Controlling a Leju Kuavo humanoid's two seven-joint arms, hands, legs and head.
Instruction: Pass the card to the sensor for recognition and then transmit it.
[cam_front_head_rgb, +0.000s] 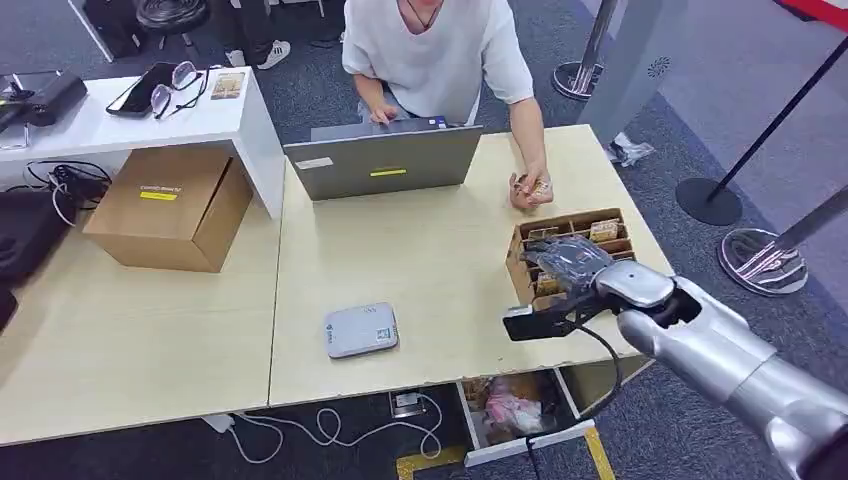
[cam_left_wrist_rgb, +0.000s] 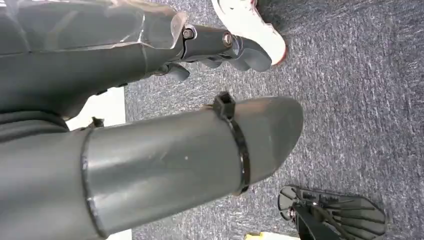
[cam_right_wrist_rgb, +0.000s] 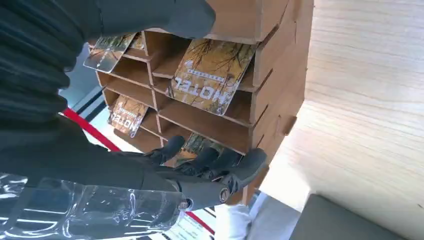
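One right hand (cam_front_head_rgb: 566, 262) at the wooden card rack (cam_front_head_rgb: 610, 243) on the table (cam_front_head_rgb: 420, 260): fingers (cam_right_wrist_rgb: 227, 170) and thumb are spread open over the rack; whether it grips cannot be told.

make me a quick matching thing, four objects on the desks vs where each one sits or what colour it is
Column one:
1. card reader
2. wooden card rack
3. laptop
4. cardboard box

Column two:
A. brown, on the left desk
B. under the right hand, at the right edge of the desk
C. open in front of the person
D. flat grey pad near the desk's front edge

Pairs: 1-D, 2-B, 3-C, 4-A
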